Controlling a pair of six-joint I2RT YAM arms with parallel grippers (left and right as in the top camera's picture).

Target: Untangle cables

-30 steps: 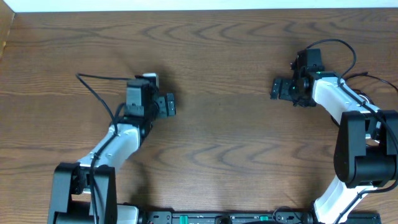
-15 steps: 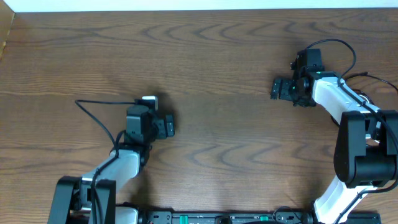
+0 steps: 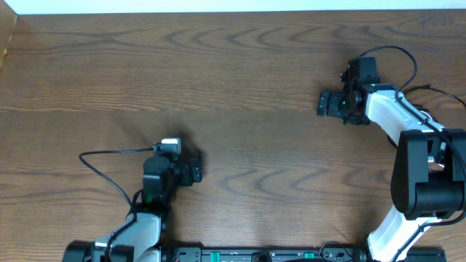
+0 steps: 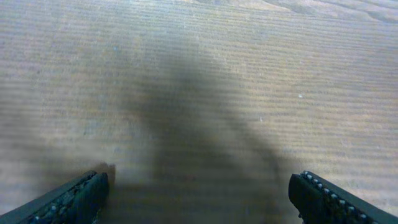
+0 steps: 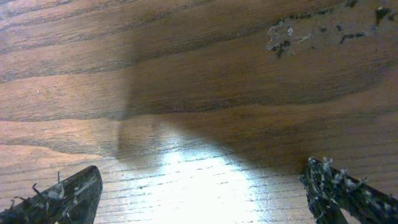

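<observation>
Hovering spread and empty: left gripper [image 3: 194,173] lower left, right gripper [image 3: 325,103] upper right. Black cable visible at the right edge of the table [image 3: 247,65], partly under the right arm; likely finished or unstarted, can't tell which.

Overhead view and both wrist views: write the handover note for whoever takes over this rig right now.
Left claw: open, holding nothing, low over the brown wooden table.
Right claw: open, holding nothing, over bare wood.
Cables: the thin black cord shows at the right edge, partly under the right arm; the white one shows in no view. The only other cords in sight are the arms' own thick black wires.
Done: cannot be judged from these views.
Left: find the cables and check whether they are separated before moving either arm.
</observation>
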